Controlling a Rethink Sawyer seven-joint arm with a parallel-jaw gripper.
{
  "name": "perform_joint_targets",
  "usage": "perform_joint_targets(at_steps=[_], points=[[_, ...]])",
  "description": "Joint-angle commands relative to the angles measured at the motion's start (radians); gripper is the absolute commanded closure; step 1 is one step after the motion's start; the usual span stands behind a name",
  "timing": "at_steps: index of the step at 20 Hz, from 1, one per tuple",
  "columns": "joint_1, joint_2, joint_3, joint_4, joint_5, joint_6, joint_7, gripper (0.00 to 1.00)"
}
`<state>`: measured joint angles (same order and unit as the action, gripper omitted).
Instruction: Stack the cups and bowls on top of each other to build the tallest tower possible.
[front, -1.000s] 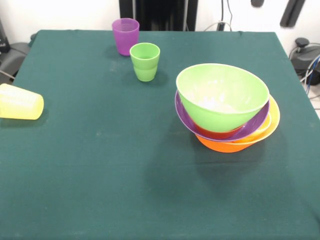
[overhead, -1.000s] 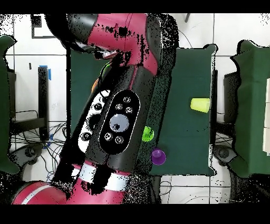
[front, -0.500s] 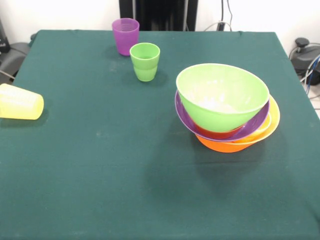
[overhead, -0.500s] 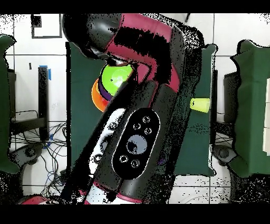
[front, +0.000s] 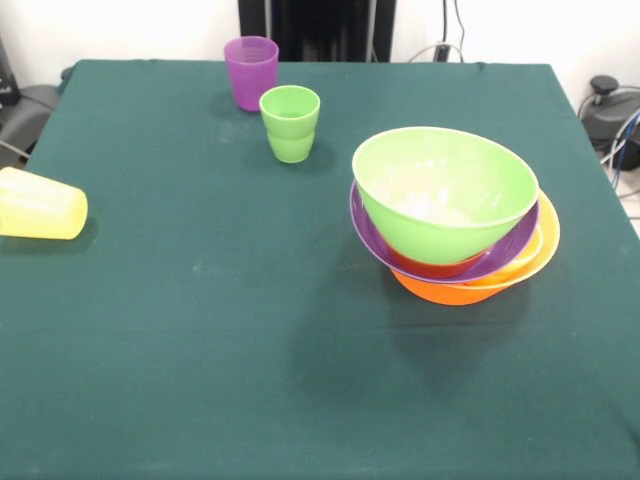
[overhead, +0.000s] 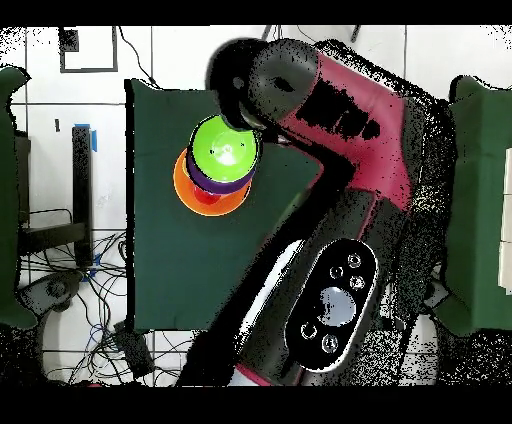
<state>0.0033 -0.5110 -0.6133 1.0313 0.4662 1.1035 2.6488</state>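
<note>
the end effector itself seems hidden under the arm (overhead: 330, 130) in the overhead view, so whether it is open or closed i cannot tell. the tower (front: 450, 215) sits near the desk (front: 200, 330) edge: lime green bowl (front: 443, 190) nested in purple, orange and yellow-orange bowls. two cups stand close together: purple cup (front: 251, 71), lime green cup (front: 290, 122); well apart, toppled yellow cup (front: 40, 204).

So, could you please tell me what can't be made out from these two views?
- Gripper: absent from the front view; overhead, the arm covers it, so its state is unknown.
- Purple cup, lime cup, yellow cup: overhead, hidden under the arm.
- Orange bowl: mostly buried in the tower.
</note>
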Motion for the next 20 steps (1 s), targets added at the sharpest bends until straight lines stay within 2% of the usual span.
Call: perform_joint_targets(at_steps=[1,11,20], points=[[-0.044,-0.014,0.188,0.21,-0.108,-0.118,-0.262,0.0],[-0.08,-0.011,0.257,0.263,-0.187,-0.225,-0.23,0.0],[-0.113,-0.015,0.312,0.298,-0.224,-0.265,-0.198,0.0]])
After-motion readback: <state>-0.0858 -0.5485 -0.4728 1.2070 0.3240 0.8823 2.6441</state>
